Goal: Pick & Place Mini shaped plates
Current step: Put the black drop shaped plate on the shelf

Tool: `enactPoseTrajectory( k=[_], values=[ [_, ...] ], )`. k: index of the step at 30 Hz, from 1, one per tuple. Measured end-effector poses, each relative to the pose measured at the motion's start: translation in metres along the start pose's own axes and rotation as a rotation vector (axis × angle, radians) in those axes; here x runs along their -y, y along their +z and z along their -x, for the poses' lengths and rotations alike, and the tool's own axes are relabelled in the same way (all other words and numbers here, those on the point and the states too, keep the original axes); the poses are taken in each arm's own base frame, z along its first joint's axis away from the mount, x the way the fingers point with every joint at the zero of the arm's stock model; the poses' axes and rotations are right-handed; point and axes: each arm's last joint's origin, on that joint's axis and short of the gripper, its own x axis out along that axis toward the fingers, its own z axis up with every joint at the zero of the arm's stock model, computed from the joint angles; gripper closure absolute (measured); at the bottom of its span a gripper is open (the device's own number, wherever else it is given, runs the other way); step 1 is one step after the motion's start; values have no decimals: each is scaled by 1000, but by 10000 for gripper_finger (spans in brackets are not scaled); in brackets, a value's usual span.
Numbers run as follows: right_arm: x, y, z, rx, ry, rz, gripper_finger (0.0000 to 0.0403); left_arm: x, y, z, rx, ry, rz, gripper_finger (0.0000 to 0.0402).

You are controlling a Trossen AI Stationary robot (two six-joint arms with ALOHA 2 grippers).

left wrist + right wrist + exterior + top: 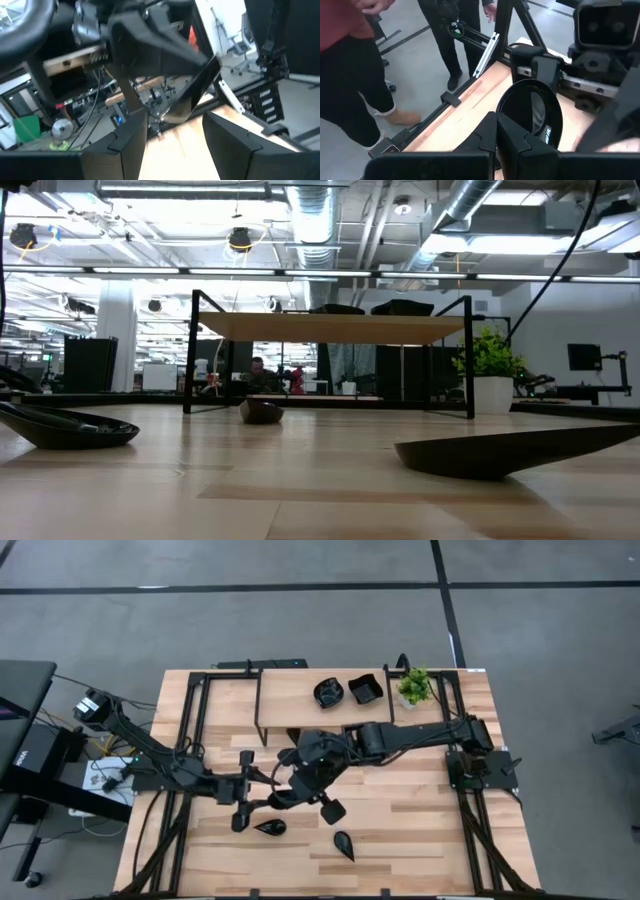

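Two tools mid wood table [420,790], left tool [172,145] fingers apart, right tool [507,137] clamped on round plate [532,107], people beside.

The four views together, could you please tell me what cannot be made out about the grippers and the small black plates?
- High view: the left gripper and right gripper overlap at mid-table; the arms hide what lies beneath them.
- Right wrist view: the round black plate is clamped on edge, its lower rim behind the fingers.
- Left wrist view: blur and the other arm hide the plate being approached.
- Low view: the undersides of the plates on the shelf are hidden by its board.
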Motion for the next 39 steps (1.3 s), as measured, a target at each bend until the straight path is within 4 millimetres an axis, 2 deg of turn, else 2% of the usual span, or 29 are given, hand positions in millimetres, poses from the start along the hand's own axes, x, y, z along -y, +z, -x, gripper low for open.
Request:
enactPoseTrajectory(
  k=[17, 32, 39],
  values=[
    [12, -3, 6, 13, 25, -66, 402, -1, 3, 0, 46, -7, -218, 206],
    [11, -3, 6, 17, 48, -93, 402, -2, 8, 3, 72, 1, -233, 207],
    [11, -3, 6, 20, 47, -91, 402, -2, 8, 3, 72, 0, -233, 250]
  ],
)
